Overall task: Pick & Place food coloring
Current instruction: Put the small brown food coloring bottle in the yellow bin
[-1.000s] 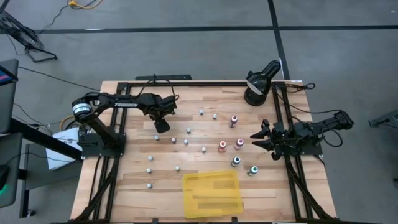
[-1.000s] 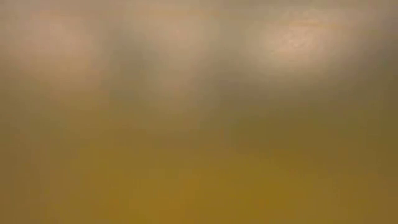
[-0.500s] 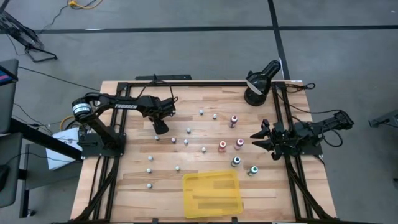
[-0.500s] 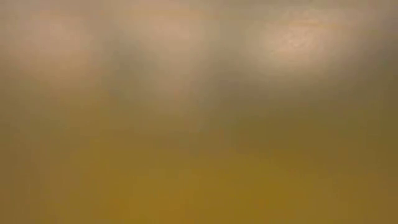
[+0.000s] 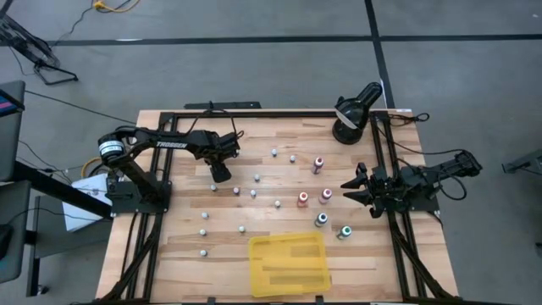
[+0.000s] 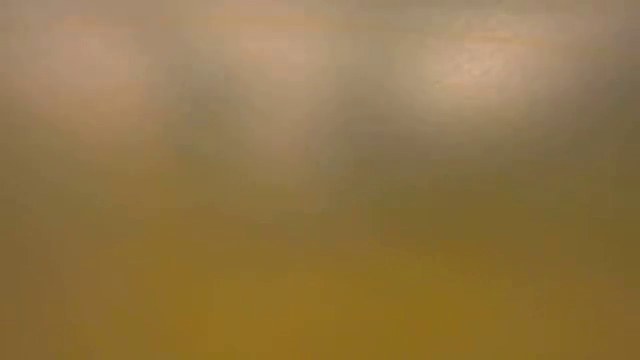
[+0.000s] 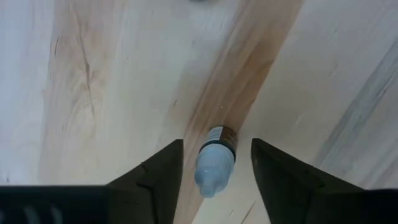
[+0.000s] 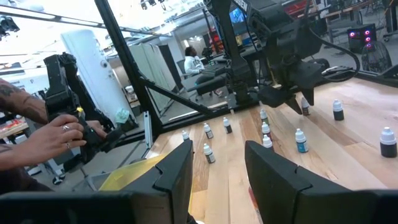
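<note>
Table: pale butcher-block wood (image 5: pixel 178 246), planks running left to right in the high view, with darker grain streaks and a black metal frame around the edge.
Tray: flat yellow rectangular tray (image 5: pixel 288 263), shallow ribbed plastic, at the lower centre of the high view.
Food coloring: tiny upright bottles (image 5: pixel 279 204) scattered over the middle of the table, well apart from one another; most have white caps, and a red-to-pink group (image 5: pixel 303 199) and two teal ones (image 5: pixel 345 231) stand right of centre (none lies in the tray).
Bottle under the left arm: a small clear bottle (image 7: pixel 215 158) with a pale bluish conical cap and a dark band of label, standing on a brown grain stripe, seen from above in the left wrist view.
Left gripper: the left gripper (image 7: pixel 216 165) hangs over the upper left part of the table (image 5: pixel 219 172); its dark, wedge-shaped fingers (image 7: pixel 163 168) are about half open, one on each side of that bottle, with a gap to the cap on both sides.
Right gripper: the right gripper (image 5: pixel 349 188) rests at the table's right edge, its fingers (image 8: pixel 178 168) parted a little and gripping nothing.
Low view: a yellow-brown blur; nothing can be told.
Background: in the right wrist view, a person's hands (image 8: pixel 53 137) hold a black device at the left edge.
</note>
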Robot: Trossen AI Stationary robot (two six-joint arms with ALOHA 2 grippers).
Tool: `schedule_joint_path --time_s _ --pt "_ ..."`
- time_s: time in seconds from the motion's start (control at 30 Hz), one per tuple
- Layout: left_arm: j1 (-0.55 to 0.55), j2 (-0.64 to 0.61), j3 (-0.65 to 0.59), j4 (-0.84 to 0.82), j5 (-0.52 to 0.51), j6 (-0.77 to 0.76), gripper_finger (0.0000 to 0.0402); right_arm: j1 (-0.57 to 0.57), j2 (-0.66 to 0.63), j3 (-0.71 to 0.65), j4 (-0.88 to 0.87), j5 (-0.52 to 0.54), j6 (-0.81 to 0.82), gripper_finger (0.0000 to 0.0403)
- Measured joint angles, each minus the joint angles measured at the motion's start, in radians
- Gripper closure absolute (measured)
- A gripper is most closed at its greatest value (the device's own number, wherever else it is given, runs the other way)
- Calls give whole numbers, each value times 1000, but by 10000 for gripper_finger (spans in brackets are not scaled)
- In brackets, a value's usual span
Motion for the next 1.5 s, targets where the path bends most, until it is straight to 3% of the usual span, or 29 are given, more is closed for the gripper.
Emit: schedule_joint_path --time_s 0.37,0.83,1.1,1.5 --pt "0 -1 1 -16 32 -16 339 0 0 0 0 0 0 266" --pt "-28 -45 0 -48 107 -72 340 0 0 0 0 0 0 266" --pt "-45 -202 0 -59 152 -99 331 0 0 0 0 0 0 266" --pt "-99 -508 0 -87 262 -257 331 0 0 0 0 0 0 266"
